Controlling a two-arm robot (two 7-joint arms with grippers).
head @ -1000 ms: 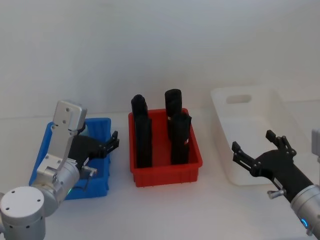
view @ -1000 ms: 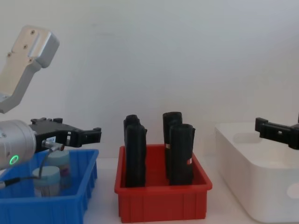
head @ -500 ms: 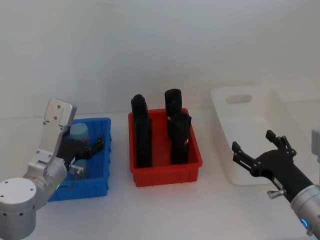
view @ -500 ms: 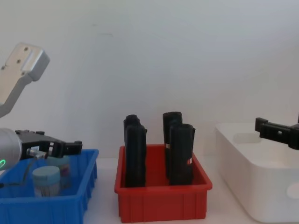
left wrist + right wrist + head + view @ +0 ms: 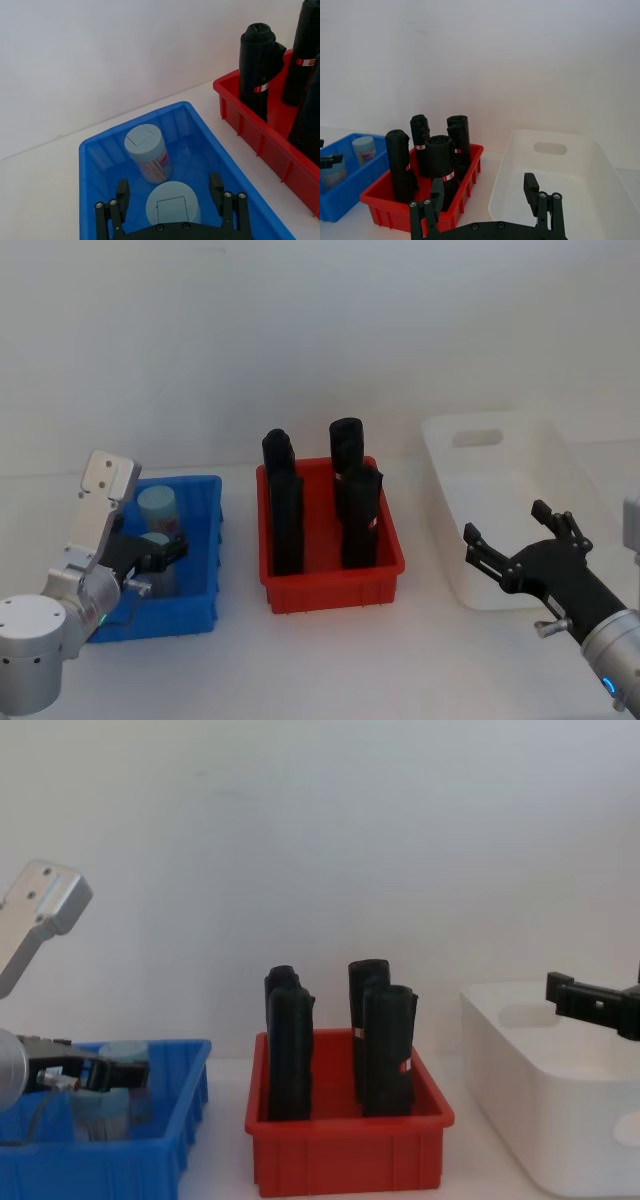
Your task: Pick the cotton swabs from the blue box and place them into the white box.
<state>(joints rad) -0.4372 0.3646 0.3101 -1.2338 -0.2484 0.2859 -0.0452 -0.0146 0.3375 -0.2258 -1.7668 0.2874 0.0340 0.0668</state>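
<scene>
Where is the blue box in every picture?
Head view: the blue box at the far left, the open left hand inside it.
Chest view: bottom left corner.
Left wrist view: directly below the left hand.
Right wrist view: far off, past the red bin.
Landmark: the red bin of black tubes sits beside it everywhere. The open right hand hovers by the white box.

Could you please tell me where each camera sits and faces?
Head: high, looking down on the blue box, red bin and white box; left gripper and right gripper show.
Chest: low, looking forward; a gripper at each side edge.
Left wrist: behind the left gripper, over two cotton swabs.
Right wrist: behind the right gripper, facing the white box.
Shared: all show the red bin.
</scene>
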